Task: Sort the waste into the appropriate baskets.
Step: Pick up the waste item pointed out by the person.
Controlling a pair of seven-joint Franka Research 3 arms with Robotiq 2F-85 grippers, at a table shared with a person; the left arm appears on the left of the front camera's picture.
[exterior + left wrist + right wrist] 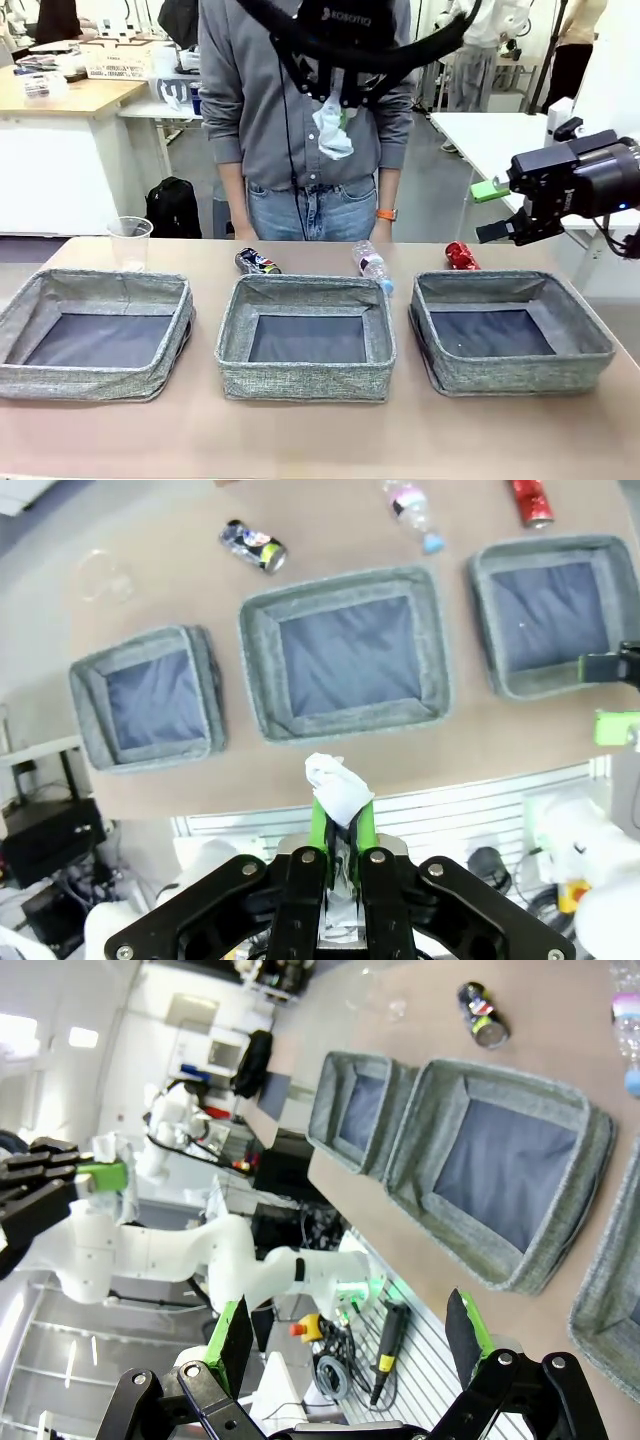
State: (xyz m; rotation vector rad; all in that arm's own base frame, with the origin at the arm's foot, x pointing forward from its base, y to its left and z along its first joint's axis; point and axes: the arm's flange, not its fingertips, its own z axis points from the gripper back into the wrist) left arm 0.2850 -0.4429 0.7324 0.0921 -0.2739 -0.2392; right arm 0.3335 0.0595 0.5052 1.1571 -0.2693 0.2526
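High above the table's middle, my left gripper (pixel 334 103) is shut on the white paper wad (pixel 332 132); from its own wrist camera the wad (pixel 335 783) sticks out of the left gripper (pixel 343 810), above the near edge by the middle basket (pixel 340 580). Three grey baskets stand in a row (pixel 80 382) (pixel 300 380) (pixel 520 375). Behind them lie a clear cup (pixel 130 240), a dark can (pixel 257 262), a bottle (pixel 372 265) and a red can (pixel 461 256). My right gripper (pixel 498 210) hangs open and empty, raised over the right basket.
A person in a grey shirt (pixel 270 100) stands at the far edge, behind the middle basket. Another white table (pixel 480 135) stands behind on the right. Bare tabletop (pixel 320 440) runs in front of the baskets.
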